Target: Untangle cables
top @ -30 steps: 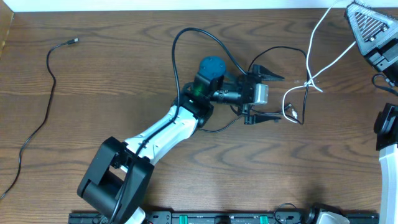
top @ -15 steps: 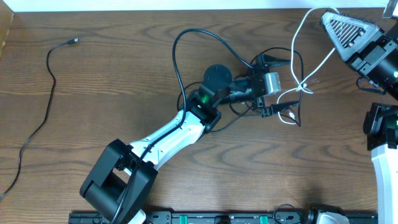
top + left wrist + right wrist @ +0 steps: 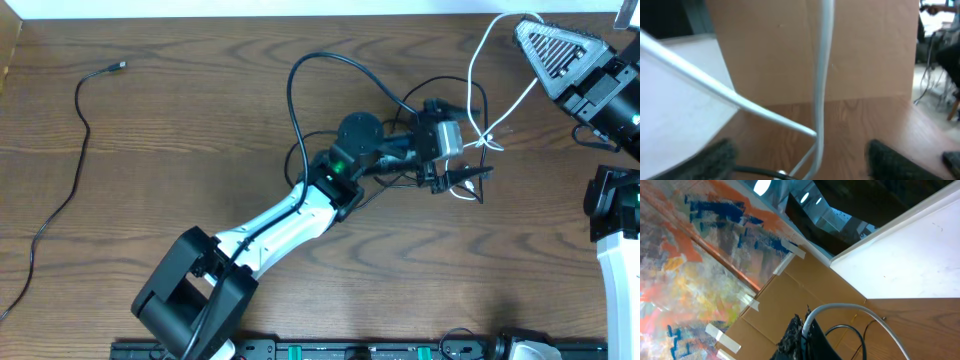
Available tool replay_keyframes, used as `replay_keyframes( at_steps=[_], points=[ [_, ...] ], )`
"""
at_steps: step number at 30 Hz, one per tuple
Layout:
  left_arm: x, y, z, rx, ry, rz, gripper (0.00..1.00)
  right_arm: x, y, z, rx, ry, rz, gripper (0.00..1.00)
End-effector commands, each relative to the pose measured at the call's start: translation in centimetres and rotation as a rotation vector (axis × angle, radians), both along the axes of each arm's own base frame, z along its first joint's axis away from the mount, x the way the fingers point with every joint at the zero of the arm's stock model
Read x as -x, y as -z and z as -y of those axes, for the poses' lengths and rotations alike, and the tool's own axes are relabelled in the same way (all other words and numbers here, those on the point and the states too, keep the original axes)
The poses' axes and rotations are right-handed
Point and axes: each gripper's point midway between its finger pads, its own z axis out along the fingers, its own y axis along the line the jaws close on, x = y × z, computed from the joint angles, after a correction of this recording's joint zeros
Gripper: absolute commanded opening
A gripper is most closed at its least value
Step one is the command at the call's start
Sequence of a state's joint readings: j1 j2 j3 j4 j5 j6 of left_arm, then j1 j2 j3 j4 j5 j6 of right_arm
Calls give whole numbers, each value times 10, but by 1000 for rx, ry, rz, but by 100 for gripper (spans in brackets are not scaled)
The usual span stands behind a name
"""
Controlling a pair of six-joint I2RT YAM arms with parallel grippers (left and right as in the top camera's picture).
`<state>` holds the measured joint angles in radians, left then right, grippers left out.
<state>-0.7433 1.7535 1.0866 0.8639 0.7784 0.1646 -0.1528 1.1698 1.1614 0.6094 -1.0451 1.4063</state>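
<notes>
The white cable (image 3: 487,137) runs from my right gripper (image 3: 528,25) down to a knot with a thin black cable (image 3: 460,80) at the table's right centre. My right gripper is shut on the white cable, as the right wrist view (image 3: 806,322) shows. My left gripper (image 3: 467,140) is open and straddles the tangle just left of the knot. In the left wrist view the white cable (image 3: 822,75) hangs upright between the open fingers (image 3: 715,160), with a black cable (image 3: 760,173) low between them. A second black cable (image 3: 82,110) lies apart at the far left.
The left arm (image 3: 290,215) stretches diagonally from the front edge to the middle, with its own thick black cable looping above it (image 3: 320,60). The right arm's body (image 3: 615,210) stands at the right edge. A white wall (image 3: 865,50) stands behind the table.
My right gripper carried the white cable left, then held still. My left gripper moved right toward the knot, and its fingers now straddle the tangle.
</notes>
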Motion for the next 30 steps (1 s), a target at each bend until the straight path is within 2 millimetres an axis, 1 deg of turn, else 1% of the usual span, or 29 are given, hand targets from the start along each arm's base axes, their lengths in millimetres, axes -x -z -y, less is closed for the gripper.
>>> replay_keyframes(
  at_steps=[1, 3, 5, 7, 8, 9, 10, 11, 14, 15, 17, 18, 22, 24, 26, 30],
  points=[
    [0, -9, -1, 16, -9, 14, 56, 6, -4, -7, 1, -27, 6, 1],
    [0, -9, -1, 16, -8, 14, 40, 6, -4, -6, 1, -26, 7, 1],
    [0, -9, -1, 15, -8, 12, 27, 6, -4, -6, 1, -25, 7, 1],
    [-1, -7, -1, 10, -9, 7, 20, 6, -4, -6, -1, -23, 7, 1],
    [-2, -5, -1, 5, -14, 1, 19, 5, -4, -6, -1, -23, 7, 1],
    [-3, -4, -1, 0, -15, -4, 12, 5, -5, -6, -2, -21, 7, 1],
    [-5, -1, -3, -10, -21, -15, 8, 5, -5, -6, -3, -20, 7, 1],
    [-9, 2, -5, -21, -30, -27, 8, 5, -5, -5, -5, -18, 8, 1],
    [-32, 21, -22, -80, -84, -97, 8, 4, -5, -5, -8, -12, 9, 1],
    [-48, 33, -36, -117, -126, -147, 8, 4, -6, -4, -9, -10, 9, 1],
    [-62, 44, -50, -147, -164, -190, 7, 3, -6, -4, -12, -6, 10, 1],
    [-76, 52, -66, -167, -205, -233, 8, 3, -7, -3, -16, 0, 11, 1],
    [-105, 65, -102, -172, -299, -375, 8, 2, -7, -2, -20, 6, 11, 1],
    [-114, 66, -114, -157, -330, -428, 8, 1, -8, -2, -22, 8, 12, 1],
    [-120, 66, -122, -143, -349, -459, 8, 1, -8, -2, -21, 9, 12, 1],
    [-118, 66, -122, -142, -339, -464, 8, 0, -10, 0, -32, 29, 24, 1]
  ],
)
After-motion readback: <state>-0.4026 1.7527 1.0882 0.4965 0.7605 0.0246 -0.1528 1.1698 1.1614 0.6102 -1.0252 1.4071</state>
